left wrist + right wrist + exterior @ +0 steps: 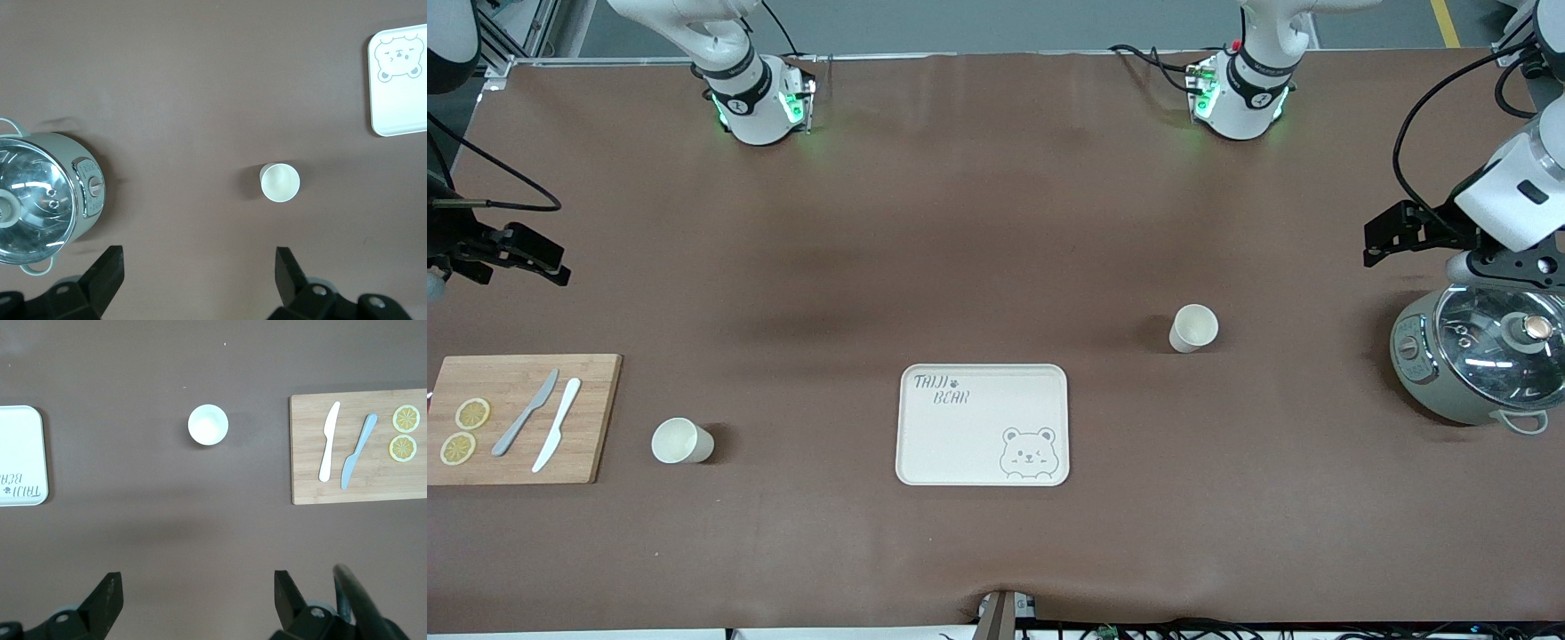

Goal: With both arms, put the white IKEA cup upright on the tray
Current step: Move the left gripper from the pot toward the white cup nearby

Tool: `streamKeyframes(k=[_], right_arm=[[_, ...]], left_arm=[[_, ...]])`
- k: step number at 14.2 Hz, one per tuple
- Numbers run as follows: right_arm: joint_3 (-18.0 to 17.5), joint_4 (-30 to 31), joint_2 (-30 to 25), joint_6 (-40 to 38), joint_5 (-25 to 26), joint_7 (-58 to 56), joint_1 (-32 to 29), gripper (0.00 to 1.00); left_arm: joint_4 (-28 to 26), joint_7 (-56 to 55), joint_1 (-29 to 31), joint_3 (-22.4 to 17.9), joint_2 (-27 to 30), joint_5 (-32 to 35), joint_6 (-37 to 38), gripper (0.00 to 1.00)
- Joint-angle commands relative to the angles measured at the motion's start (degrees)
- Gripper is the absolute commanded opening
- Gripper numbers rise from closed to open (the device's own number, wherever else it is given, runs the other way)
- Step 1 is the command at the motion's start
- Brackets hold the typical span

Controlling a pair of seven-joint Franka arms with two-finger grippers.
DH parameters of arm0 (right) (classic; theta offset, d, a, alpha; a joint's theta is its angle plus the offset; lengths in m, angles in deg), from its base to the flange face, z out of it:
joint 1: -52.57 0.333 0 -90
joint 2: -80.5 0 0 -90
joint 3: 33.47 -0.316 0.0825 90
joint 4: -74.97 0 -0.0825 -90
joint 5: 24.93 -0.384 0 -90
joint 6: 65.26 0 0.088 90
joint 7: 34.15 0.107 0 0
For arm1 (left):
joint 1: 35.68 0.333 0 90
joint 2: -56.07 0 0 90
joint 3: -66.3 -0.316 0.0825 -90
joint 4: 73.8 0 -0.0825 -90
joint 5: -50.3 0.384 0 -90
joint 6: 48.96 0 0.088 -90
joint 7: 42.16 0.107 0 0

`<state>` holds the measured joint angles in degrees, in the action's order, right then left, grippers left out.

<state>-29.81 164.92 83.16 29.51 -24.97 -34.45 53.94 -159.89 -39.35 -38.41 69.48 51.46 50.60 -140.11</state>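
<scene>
Two white cups stand upright on the brown table. One cup [1193, 328] is toward the left arm's end and shows in the left wrist view [279, 182]. The other cup [682, 441] is beside the cutting board and shows in the right wrist view [208, 425]. The cream tray [983, 425] with "TAIJI BEAR" lettering lies between them, with nothing on it. My left gripper [1375, 242] [199, 257] is open and empty, up over the table beside the pot. My right gripper [550, 265] [199, 580] is open and empty, over the table's edge at the right arm's end.
A grey pot with a glass lid [1476, 364] stands at the left arm's end. A wooden cutting board [520, 418] with two knives and two lemon slices lies at the right arm's end. Black cables hang near both grippers.
</scene>
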Motion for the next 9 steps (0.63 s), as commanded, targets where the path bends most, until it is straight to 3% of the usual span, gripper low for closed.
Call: streamKeyframes(k=[1, 4, 7, 9], right_arm=[[-0.41, -0.21, -0.64, -1.34, -0.75, 0.64, -0.40, 1.00], [-0.32, -0.21, -0.55, -1.17, -0.84, 0.56, -0.75, 1.00], [-0.32, -0.21, -0.46, -0.91, -0.84, 0.64, -0.93, 1.00], [-0.32, -0.48, 0.32, 0.67, -2.24, 0.56, -0.76, 1.00]], left_arm=[[0.58, -1.14, -0.17, 0.51, -0.13, 0.31, -0.25, 1.00], [-1.60, -1.05, 0.00, 2.61, -1.53, 0.13, -2.78, 1.00], [-14.68, -1.05, 0.36, 3.85, 0.48, 0.04, -13.57, 1.00], [-20.05, -1.05, 0.18, 4.72, 0.31, -0.04, -18.94, 1.00]])
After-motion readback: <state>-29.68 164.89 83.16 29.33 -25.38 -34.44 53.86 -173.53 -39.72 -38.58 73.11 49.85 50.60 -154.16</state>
